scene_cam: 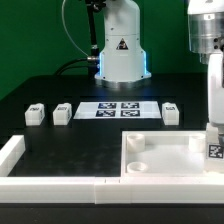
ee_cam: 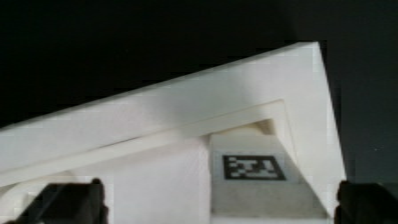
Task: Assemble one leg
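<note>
One leg [scene_cam: 214,149], a small white block with a black-and-white tag, stands at the white tray-like panel's [scene_cam: 160,152] corner on the exterior view's right. My gripper [scene_cam: 213,128] hangs right over it. In the wrist view the gripper [ee_cam: 219,200] is open wide, with its dark fingertips [ee_cam: 75,198] on either side of the tagged leg [ee_cam: 249,166] and apart from it. The panel's corner [ee_cam: 178,100] fills that view. Three more legs lie on the black table: two at the exterior view's left [scene_cam: 35,114] [scene_cam: 62,113] and one at the right [scene_cam: 171,112].
The marker board [scene_cam: 115,110] lies between the loose legs, in front of the robot base [scene_cam: 120,55]. Long white border rails run along the front [scene_cam: 60,184] and up the exterior view's left [scene_cam: 10,152]. The panel has round sockets [scene_cam: 136,143].
</note>
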Tool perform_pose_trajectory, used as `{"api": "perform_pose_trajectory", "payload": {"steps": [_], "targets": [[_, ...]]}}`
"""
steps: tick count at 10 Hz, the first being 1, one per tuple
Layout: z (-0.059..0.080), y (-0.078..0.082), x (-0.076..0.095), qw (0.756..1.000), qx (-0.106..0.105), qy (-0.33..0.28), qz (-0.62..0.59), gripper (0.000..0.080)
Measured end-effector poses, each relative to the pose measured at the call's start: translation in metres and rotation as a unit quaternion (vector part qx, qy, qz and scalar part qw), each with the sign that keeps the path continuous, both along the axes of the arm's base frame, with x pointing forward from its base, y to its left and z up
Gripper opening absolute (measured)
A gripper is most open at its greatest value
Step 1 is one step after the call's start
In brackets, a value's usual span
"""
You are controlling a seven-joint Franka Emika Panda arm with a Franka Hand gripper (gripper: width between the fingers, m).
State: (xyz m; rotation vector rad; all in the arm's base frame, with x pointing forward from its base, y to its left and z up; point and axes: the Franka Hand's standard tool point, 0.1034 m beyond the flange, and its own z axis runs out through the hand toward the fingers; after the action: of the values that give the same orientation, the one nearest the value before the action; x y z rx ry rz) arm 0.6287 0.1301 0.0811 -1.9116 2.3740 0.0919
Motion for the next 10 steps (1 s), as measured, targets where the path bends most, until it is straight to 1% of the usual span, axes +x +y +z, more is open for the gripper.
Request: {"api": "perform_pose_trajectory", "payload": {"steps": [1, 2, 3, 4, 6, 7, 8, 9, 10], "targets": [[-0.004, -0.003, -0.003, 0.997, -0.003, 0.001, 0.080, 0.0649], [-0.005, -0.003, -0.007, 0.987, -0.002, 0.001, 0.162, 0.0649], [-0.006, -0.005, -0.007, 0.972, -0.003, -0.007, 0.235, 0.0649], [-0.008, -0.009, -0.007, 0.956, -0.011, -0.023, 0.294, 0.0649], [-0.008, -0.009, -0.006, 0.924, -0.014, -0.032, 0.381, 0.0649], [-0.010, -0.011, -0.005, 0.893, -0.023, -0.034, 0.448, 0.0649], [-0.013, -0.013, 0.001, 0.835, -0.047, -0.032, 0.547, 0.0649], [-0.012, -0.013, 0.006, 0.792, -0.055, -0.036, 0.607, 0.0649], [-0.010, -0.011, 0.010, 0.736, -0.068, -0.042, 0.672, 0.0649]]}}
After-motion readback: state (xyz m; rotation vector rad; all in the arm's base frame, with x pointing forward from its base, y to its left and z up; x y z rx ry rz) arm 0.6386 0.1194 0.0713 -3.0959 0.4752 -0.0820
